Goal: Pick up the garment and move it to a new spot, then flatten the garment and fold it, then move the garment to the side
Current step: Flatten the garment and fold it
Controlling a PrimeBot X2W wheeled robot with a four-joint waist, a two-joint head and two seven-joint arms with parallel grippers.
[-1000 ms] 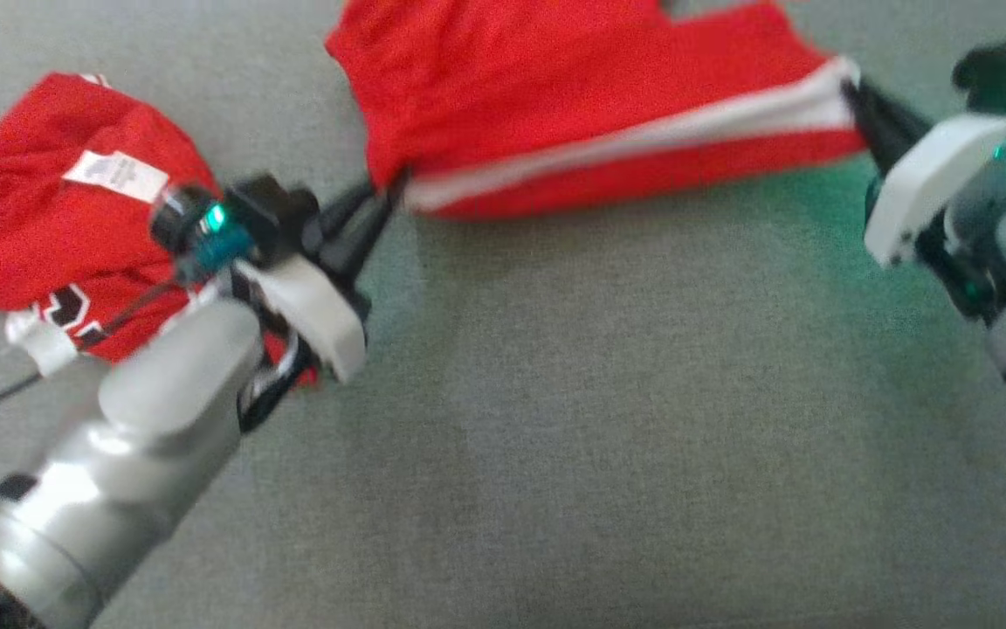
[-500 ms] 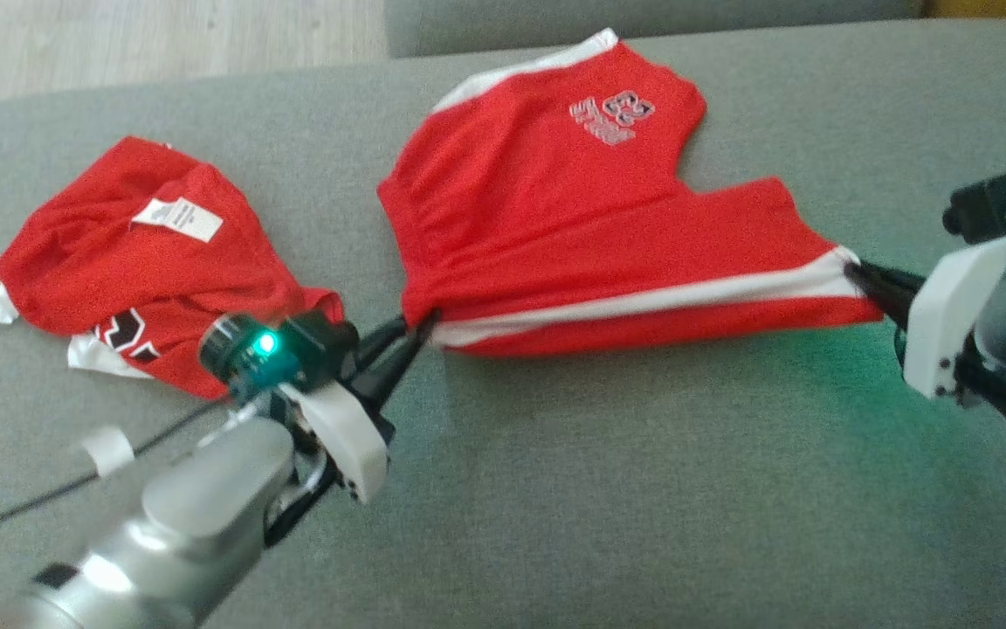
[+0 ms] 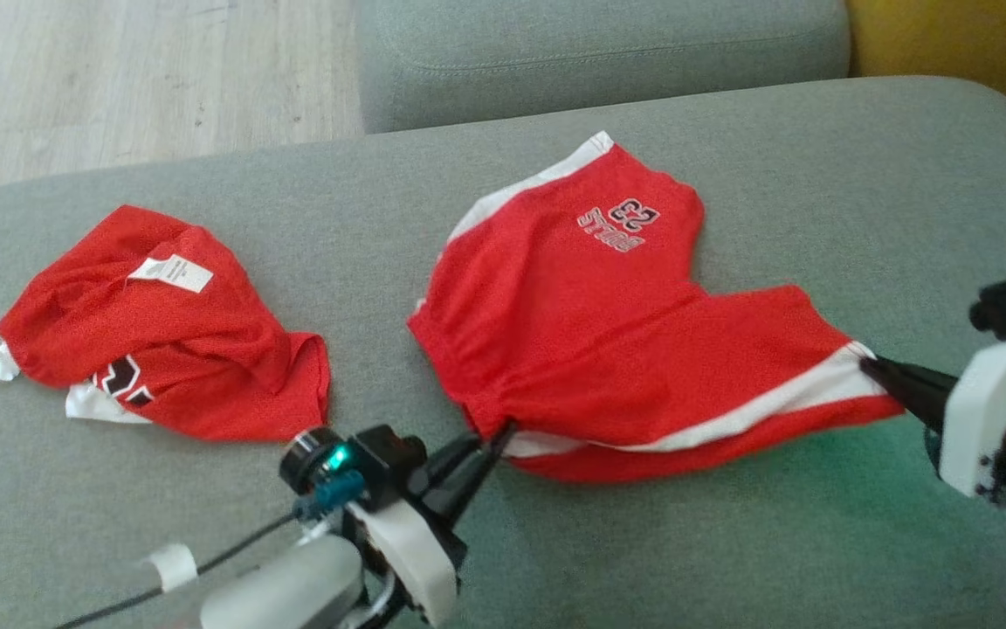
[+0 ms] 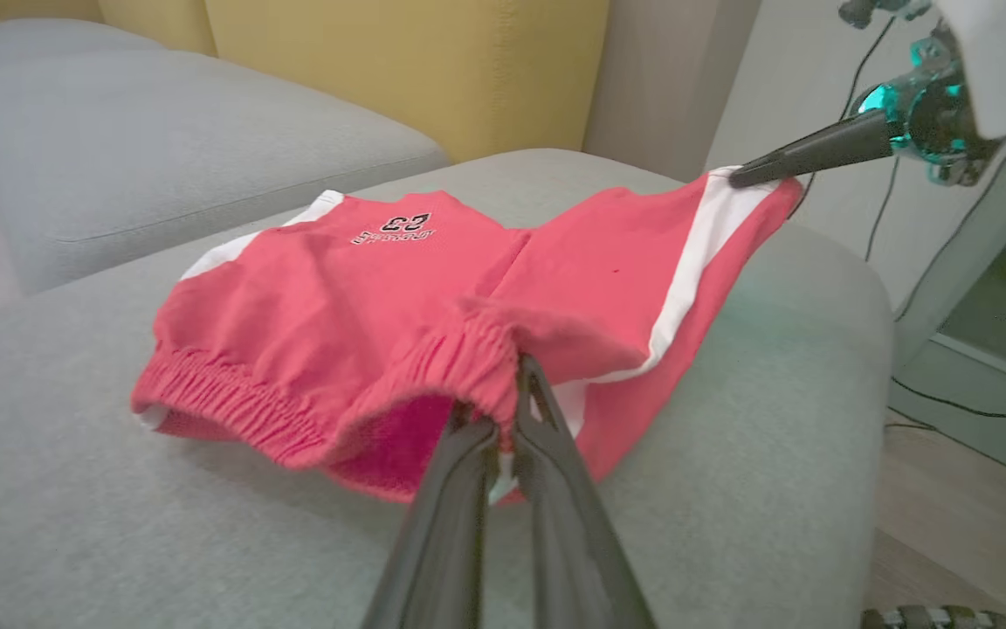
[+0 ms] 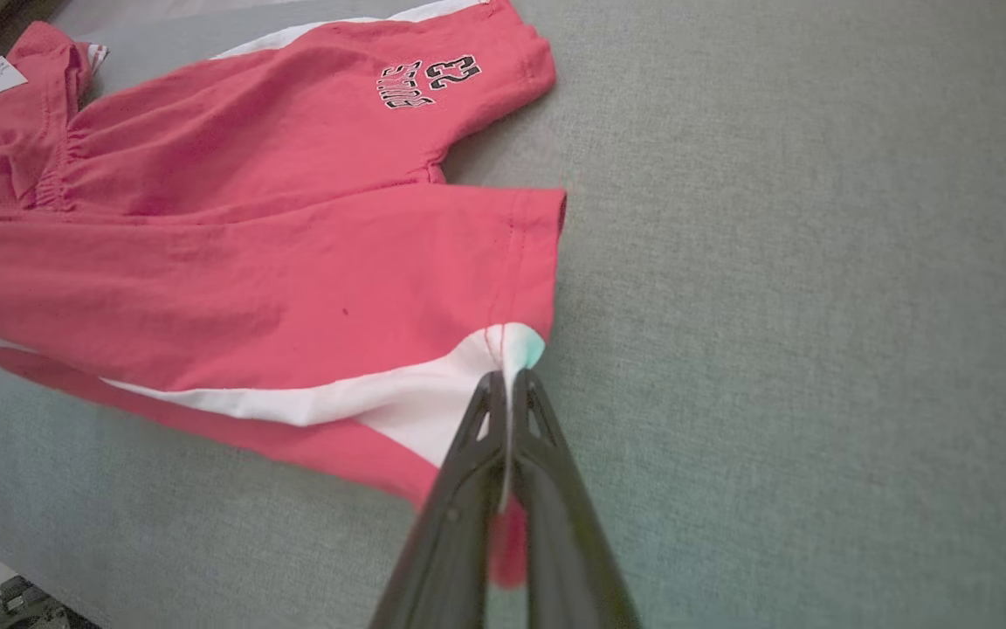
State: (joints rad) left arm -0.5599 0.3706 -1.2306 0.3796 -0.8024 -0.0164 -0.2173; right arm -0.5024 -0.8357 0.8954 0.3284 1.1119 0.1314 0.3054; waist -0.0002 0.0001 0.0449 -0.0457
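Note:
The garment [image 3: 608, 349] is red mesh with white side panels and a black "23" over lettering. It lies stretched across the grey cushion between my two grippers. My left gripper [image 3: 490, 437] is shut on its gathered elastic edge, which the left wrist view shows bunched at my left gripper [image 4: 512, 384]. My right gripper [image 3: 870, 367] is shut on the white corner at the other end. That pinch is close up in the right wrist view, at my right gripper [image 5: 507, 380]. The near edge of the garment [image 5: 293, 262] is lifted a little off the cushion.
A second red garment [image 3: 162, 341] with a white label lies crumpled at the left of the grey cushion [image 3: 730, 542]. Another grey cushion [image 3: 599, 44] sits behind, wooden floor [image 3: 119, 79] at the far left, a yellow surface [image 3: 957, 44] at the far right.
The head view has swung upward, so the far cushion and the floor now show. Both grippers stay shut on the same ends of the stretched garment.

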